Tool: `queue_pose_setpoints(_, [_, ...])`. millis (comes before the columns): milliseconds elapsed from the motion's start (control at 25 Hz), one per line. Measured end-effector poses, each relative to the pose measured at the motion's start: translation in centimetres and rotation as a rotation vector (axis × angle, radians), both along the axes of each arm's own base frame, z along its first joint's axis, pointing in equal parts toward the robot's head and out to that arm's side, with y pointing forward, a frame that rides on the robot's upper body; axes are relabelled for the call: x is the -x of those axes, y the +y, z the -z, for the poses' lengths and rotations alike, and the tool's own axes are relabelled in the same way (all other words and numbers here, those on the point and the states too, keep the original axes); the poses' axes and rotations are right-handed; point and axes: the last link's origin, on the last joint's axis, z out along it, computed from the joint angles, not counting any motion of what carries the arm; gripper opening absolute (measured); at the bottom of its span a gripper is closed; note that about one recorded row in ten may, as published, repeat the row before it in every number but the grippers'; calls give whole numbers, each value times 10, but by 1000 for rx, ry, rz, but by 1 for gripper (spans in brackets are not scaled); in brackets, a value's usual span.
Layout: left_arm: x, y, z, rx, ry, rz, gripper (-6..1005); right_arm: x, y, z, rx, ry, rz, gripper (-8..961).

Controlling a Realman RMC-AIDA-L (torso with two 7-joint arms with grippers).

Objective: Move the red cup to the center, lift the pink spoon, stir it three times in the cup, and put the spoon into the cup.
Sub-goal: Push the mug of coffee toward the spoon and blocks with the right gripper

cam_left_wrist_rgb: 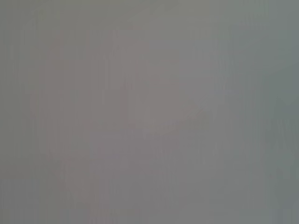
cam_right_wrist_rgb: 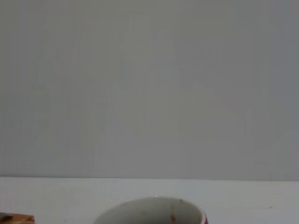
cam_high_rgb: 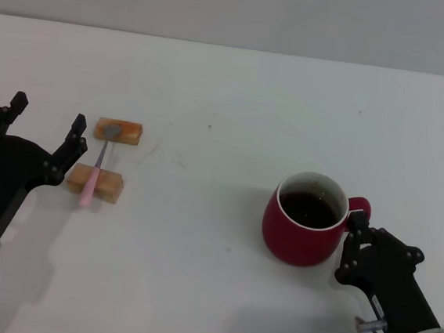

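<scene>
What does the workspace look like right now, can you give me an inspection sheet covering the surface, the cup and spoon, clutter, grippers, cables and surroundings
Surface: white table, a few small dark specks.
Red cup: upright on the robot's right side, dark liquid inside, handle toward the right gripper.
Pink spoon: lying across two wooden blocks, bowl on the far block, handle end past the near one.
Clutter: nothing seen beyond the blocks.
Left gripper: open, just left of the spoon, not touching it.
Right gripper: at the cup's handle; shut, grip on it cannot be told.
Cables: a short grey piece at the right wrist.
Surroundings: plain grey wall behind the table.
</scene>
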Motion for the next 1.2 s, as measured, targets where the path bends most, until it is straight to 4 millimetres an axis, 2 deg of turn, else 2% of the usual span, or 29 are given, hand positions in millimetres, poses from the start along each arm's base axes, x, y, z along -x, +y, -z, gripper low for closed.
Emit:
queue_pose_setpoints(840, [-1,2,-1,-3,-6,4,860,10,27,5,42,-23,-39,-1])
queue_pose_setpoints(1200, [-2,2,0,0,-4,7,860,5,14,3,22,-12,-16,0])
